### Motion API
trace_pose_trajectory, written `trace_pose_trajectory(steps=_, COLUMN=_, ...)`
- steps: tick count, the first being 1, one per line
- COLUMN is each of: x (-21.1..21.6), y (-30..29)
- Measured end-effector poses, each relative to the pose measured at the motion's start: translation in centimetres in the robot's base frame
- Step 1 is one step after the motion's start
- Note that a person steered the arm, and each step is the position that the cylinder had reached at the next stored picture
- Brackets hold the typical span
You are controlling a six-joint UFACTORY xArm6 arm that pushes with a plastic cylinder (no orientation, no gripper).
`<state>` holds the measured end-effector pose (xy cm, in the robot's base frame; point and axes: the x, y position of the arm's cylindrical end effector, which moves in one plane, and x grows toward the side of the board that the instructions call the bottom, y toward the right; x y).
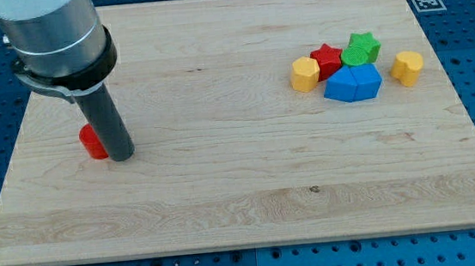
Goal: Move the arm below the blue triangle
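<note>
Tip (121,157) rests on board (226,194) at view's left, touching or just beside small red block (93,143); block shape unclear, partly hidden by rod. No claw fitted, so no open or closed state applies.

Centre of view: bare wood.

View's right, cluster: yellow block (304,74), red star (327,60), green star (360,49), blue triangle (353,83) at cluster's lower edge, second yellow block (407,66) just beside.

Handling estimate: blue triangle appears light, rigid, likely slides freely on wood. No contact required; tip target is open board below it, well apart from current position.

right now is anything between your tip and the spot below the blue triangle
Nothing visible. My tip sits at the view's left beside a red block; the board from there to below the blue triangle holds no blocks.
</note>
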<state>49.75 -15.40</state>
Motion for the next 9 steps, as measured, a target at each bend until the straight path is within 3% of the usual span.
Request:
trace_pose_trajectory(steps=2, x=0.0, y=3.7)
trace_pose_trajectory(steps=5, x=0.0, y=18.8)
trace_pose_trajectory(steps=7, x=0.0, y=20.2)
trace_pose_trajectory(steps=9, x=0.0, y=30.9)
